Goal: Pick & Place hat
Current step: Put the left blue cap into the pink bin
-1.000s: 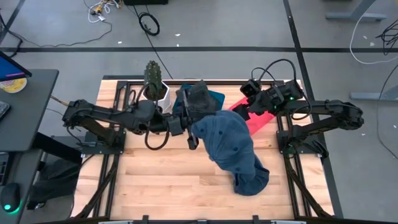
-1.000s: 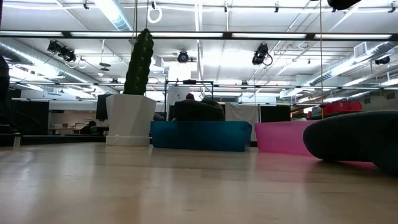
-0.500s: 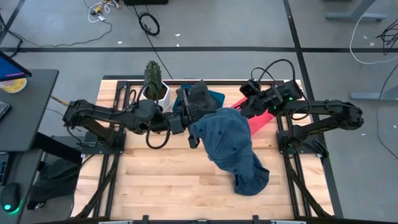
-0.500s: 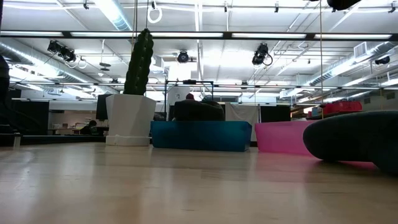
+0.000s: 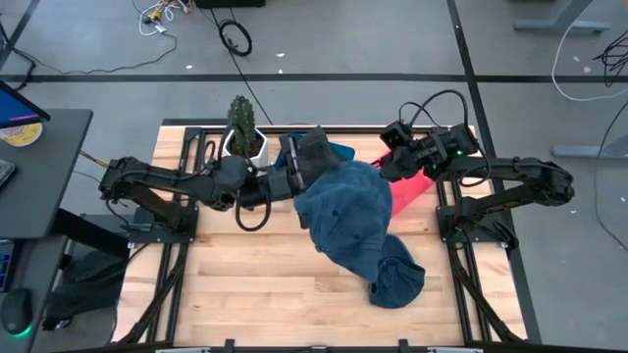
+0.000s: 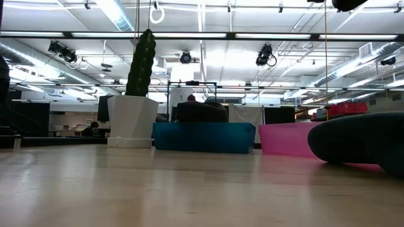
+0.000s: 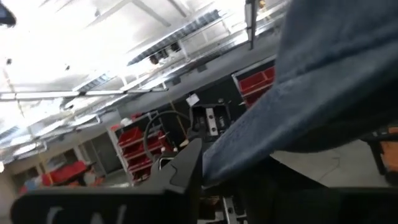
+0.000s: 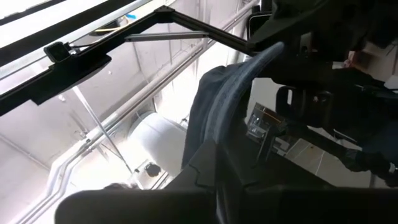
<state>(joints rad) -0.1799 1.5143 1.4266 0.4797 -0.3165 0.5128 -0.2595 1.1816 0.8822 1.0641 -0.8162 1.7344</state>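
Since a second ago the left gripper (image 5: 294,186) has barely moved, and the blue hat (image 5: 348,221) has stayed about where it was, its upper edge above the bins. That gripper is opening to let go of the hat's edge; the left wrist view shows blue cloth running straight out from between its fingers. The right gripper (image 5: 388,165) hangs over the pink bin (image 5: 410,188), pressed together on the hat's far edge. The hat hangs in the air above the middle of the wooden table (image 5: 245,284), and a second blue hat lies on the table at the front right. The teal bin (image 5: 340,150) is partly hidden behind the raised hat. By my reading the hat is lifted and is passing from the left gripper to the right, so placing remains.
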